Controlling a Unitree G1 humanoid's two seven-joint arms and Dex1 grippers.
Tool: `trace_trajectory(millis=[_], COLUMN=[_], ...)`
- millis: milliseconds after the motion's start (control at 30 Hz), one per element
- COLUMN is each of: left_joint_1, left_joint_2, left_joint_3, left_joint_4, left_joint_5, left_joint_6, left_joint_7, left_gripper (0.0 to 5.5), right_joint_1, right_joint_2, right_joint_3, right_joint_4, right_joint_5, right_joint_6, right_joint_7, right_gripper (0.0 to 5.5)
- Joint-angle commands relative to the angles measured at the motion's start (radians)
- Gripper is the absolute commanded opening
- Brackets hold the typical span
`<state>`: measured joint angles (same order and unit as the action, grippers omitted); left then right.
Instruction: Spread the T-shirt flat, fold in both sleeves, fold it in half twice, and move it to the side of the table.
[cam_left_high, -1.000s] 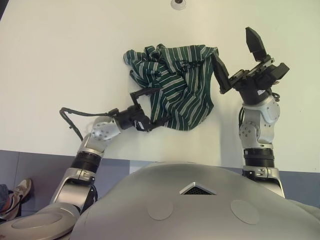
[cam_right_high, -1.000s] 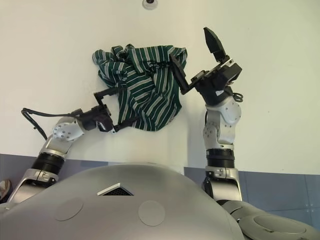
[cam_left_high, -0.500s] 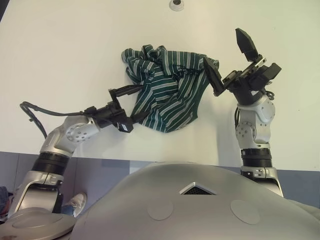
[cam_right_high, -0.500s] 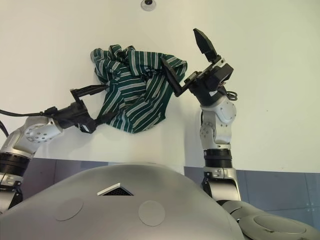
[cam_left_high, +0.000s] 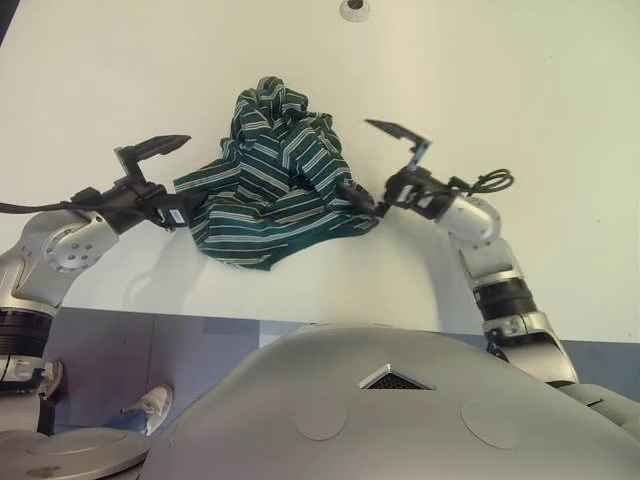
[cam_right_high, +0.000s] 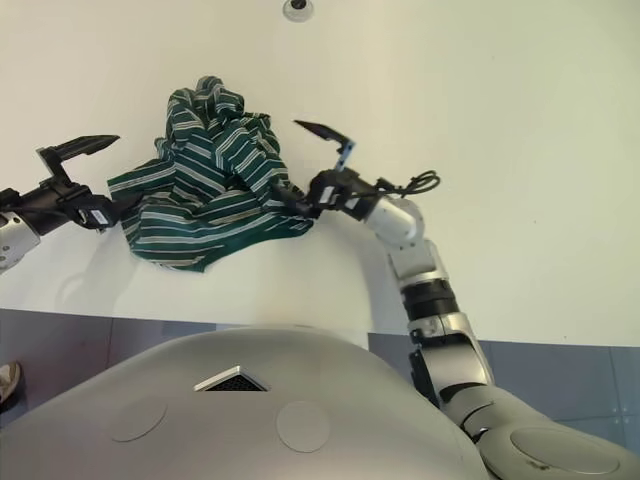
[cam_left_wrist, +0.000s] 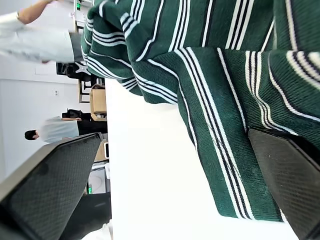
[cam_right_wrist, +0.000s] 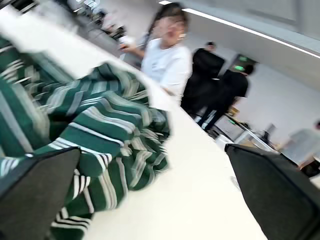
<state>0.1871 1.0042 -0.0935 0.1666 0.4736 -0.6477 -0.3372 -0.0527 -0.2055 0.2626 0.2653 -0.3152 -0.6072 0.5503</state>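
The dark green T-shirt with white stripes lies crumpled in a heap on the white table. My left gripper is open at the heap's left edge, its lower finger against the hem and the upper finger raised clear. At the heap's right edge my right gripper is open too, with the lower finger tucked under folds of the T-shirt and the other finger high above the cloth. Striped fabric of the T-shirt hangs across the left wrist view.
A small round fitting sits in the table at the far edge. Bare tabletop stretches to the left and right of the heap. The table's near edge runs just in front of the shirt.
The left gripper swung out to the left and the right gripper dropped from upright to the shirt's right edge. The shirt was dragged left and bunched taller.
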Motion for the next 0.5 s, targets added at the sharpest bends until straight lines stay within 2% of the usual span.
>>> trace_trajectory(millis=[33,200,333,500], left_joint_1=[0.059,0.057,0.058,0.063], left_joint_2=[-0.042,-0.057,-0.063,-0.052], left_joint_3=[-0.120,-0.148,-0.168,-0.167], left_joint_4=[0.045,0.008,-0.013,-0.083], left_joint_5=[0.118,0.113,0.107,0.075], left_joint_6=[0.073,0.097,0.110,0.141], left_joint_7=[-0.069,-0.081,-0.080,-0.109], left_gripper=[5.37,5.37,5.37,5.37], right_joint_1=[-0.066,-0.057,-0.104,-0.138], right_joint_2=[0.073,0.068,0.063,0.052], right_joint_3=[0.050,0.108,0.061,0.061], right_joint_4=[0.013,0.003,0.054,0.144], right_joint_5=[-0.055,-0.089,-0.141,-0.185], right_joint_6=[0.051,0.074,0.166,0.261], right_joint_7=[-0.097,-0.145,-0.275,-0.365], right_gripper=[5.40,5.40,5.40,5.40])
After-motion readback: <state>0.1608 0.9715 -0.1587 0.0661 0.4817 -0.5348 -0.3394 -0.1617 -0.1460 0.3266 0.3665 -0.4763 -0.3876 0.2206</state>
